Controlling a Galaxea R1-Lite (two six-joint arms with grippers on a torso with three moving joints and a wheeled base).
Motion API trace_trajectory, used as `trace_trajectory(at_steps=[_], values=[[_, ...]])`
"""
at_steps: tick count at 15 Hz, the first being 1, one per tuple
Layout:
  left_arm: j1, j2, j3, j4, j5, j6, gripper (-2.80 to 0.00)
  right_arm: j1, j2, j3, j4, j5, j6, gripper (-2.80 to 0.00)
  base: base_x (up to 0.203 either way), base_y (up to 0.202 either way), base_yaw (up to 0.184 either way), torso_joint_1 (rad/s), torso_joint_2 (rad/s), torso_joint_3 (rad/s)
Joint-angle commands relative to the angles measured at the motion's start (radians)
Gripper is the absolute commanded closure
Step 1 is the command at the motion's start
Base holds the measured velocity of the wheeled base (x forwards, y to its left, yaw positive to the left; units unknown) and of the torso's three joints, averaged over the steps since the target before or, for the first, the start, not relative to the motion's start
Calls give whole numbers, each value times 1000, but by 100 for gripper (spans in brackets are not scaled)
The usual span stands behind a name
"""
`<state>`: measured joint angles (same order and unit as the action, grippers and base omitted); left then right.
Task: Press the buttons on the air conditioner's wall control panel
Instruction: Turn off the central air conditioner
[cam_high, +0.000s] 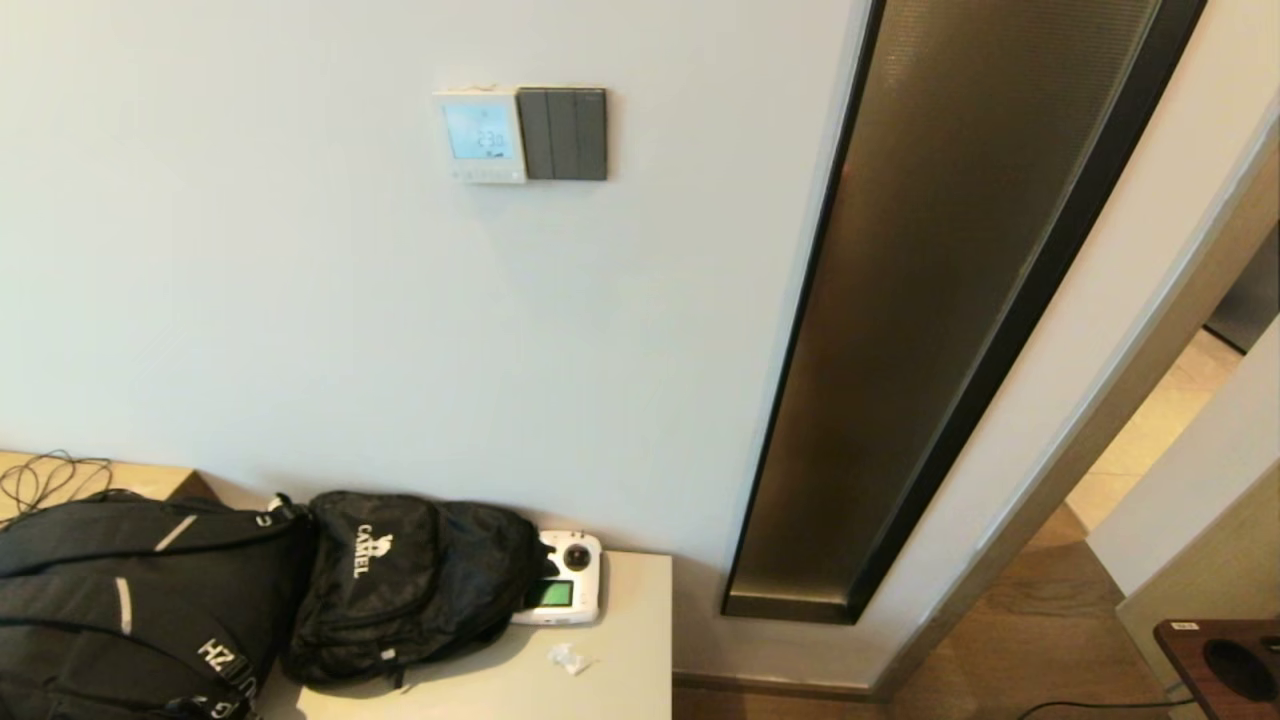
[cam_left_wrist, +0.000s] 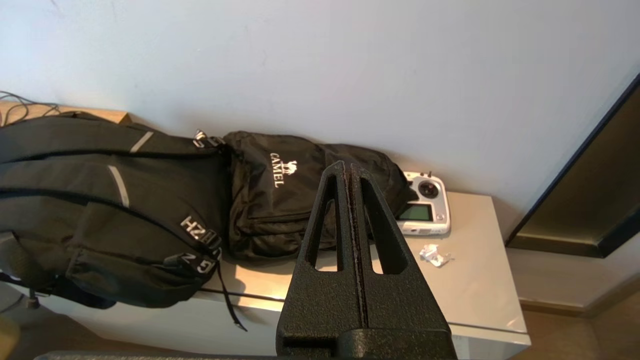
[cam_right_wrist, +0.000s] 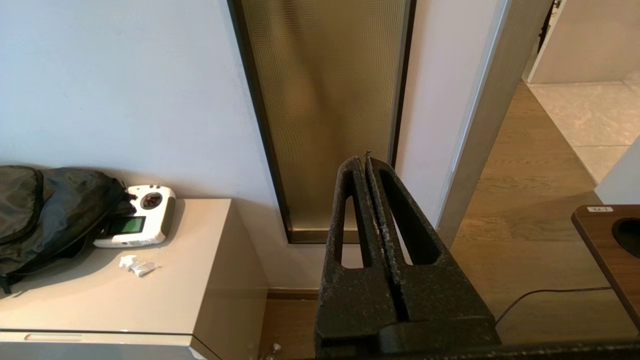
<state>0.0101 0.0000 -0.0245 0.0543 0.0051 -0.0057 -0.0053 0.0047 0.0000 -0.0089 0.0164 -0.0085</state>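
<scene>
The air conditioner's wall control panel (cam_high: 481, 135) is a small white square on the wall, its screen glowing pale blue with digits. The row of tiny pale buttons (cam_high: 483, 174) runs along its bottom edge. A dark grey switch plate (cam_high: 565, 134) sits right beside it. Neither arm shows in the head view. My left gripper (cam_left_wrist: 347, 167) is shut and empty, low, above the cabinet and bags. My right gripper (cam_right_wrist: 363, 159) is shut and empty, low, in front of the tall glass strip. The panel is out of both wrist views.
A beige cabinet (cam_high: 620, 660) stands against the wall below the panel. On it lie two black backpacks (cam_high: 400, 580), a white handheld remote with green screen (cam_high: 562, 592) and a paper scrap (cam_high: 569, 657). A tall dark-framed glass strip (cam_high: 930, 320) is to the right. A brown table corner (cam_high: 1225, 665) is at lower right.
</scene>
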Motion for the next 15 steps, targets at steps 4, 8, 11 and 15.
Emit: trace_trajectory(at_steps=[4,8,11,15], values=[[1,-2,0,1,1,0,0,1,1,0,0,0,-1,0,0,0,0,0,0,0],[1,-2,0,1,1,0,0,1,1,0,0,0,1,0,0,0,0,0,0,0],[1,-2,0,1,1,0,0,1,1,0,0,0,1,0,0,0,0,0,0,0],[0,-2,0,1,1,0,0,0,1,0,0,0,1,0,0,0,0,0,0,0]])
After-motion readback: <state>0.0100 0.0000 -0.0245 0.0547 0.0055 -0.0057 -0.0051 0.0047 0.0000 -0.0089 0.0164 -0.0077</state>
